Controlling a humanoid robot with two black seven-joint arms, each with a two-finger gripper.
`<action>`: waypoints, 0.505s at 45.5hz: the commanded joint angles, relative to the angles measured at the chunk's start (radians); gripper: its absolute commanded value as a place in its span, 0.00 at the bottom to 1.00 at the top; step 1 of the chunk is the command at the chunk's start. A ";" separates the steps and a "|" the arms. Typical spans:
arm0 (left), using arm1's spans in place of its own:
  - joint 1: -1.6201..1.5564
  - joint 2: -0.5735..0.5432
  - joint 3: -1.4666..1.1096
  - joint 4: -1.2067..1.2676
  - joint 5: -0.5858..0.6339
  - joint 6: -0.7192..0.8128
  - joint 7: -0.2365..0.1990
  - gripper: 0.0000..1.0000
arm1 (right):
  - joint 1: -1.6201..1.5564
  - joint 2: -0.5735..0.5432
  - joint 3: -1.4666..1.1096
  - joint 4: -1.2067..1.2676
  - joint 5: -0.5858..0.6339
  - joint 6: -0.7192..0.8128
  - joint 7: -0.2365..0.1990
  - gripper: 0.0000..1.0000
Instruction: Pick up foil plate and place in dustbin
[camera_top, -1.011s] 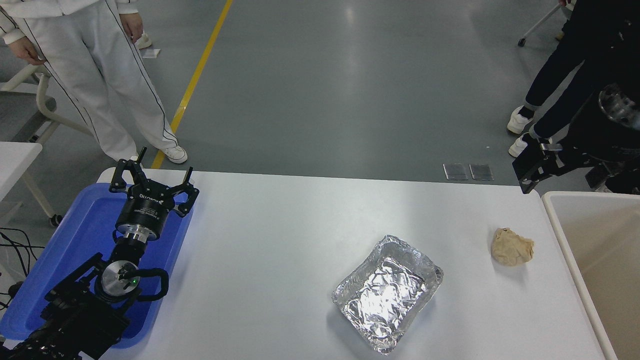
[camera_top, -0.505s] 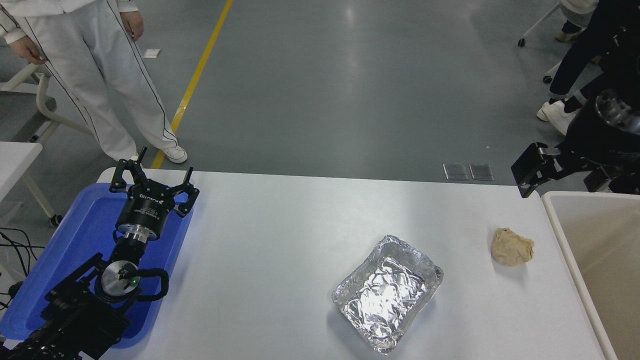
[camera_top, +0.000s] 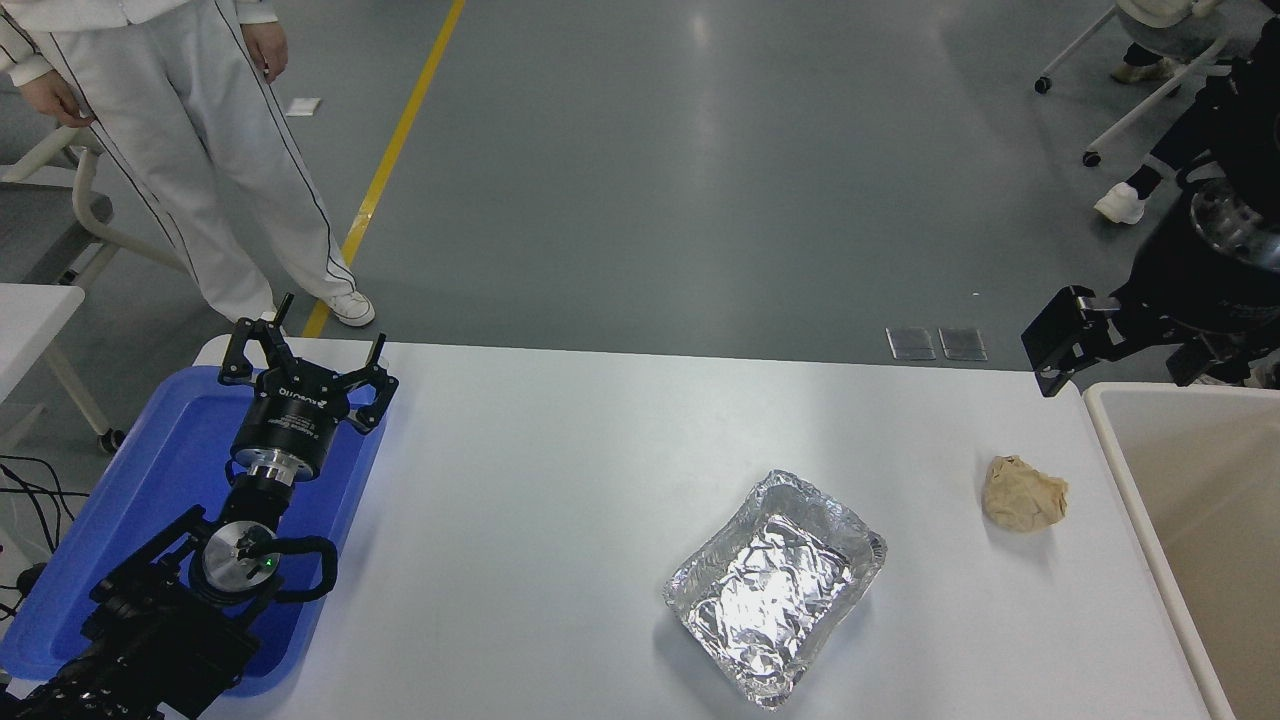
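Note:
The foil plate (camera_top: 775, 588), a shiny crinkled silver tray, lies on the white table (camera_top: 560, 450) right of centre, near the front edge. The dustbin (camera_top: 1210, 500), a large cream bin with a beige inside, stands at the table's right end. My right gripper (camera_top: 1057, 342) hangs at the right edge, above the table's far right corner and just beyond the bin's far left corner, well away from the plate. My left gripper (camera_top: 300, 352) is parked at the lower left over a blue tray, open and empty.
A crumpled tan paper ball (camera_top: 1023, 493) lies between the plate and the bin. The flat blue tray (camera_top: 170, 470) sits at the table's left end. A person in white (camera_top: 170, 150) stands beyond the far left corner. Another person's foot (camera_top: 1120, 203) and a wheeled chair are at the top right.
My right gripper has stayed where it was. The person at the top right has stepped away from the table. The plate, ball and left arm have not moved.

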 joint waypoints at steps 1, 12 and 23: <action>0.002 0.000 0.000 0.000 0.000 0.000 0.000 1.00 | -0.008 -0.001 0.001 0.000 0.000 0.000 0.000 1.00; 0.002 0.000 0.000 0.000 0.000 0.000 0.000 1.00 | -0.010 -0.003 0.013 0.000 0.002 0.000 0.000 1.00; 0.000 0.000 0.000 0.000 0.000 0.000 0.000 1.00 | -0.028 -0.035 0.053 -0.003 0.000 0.000 0.000 1.00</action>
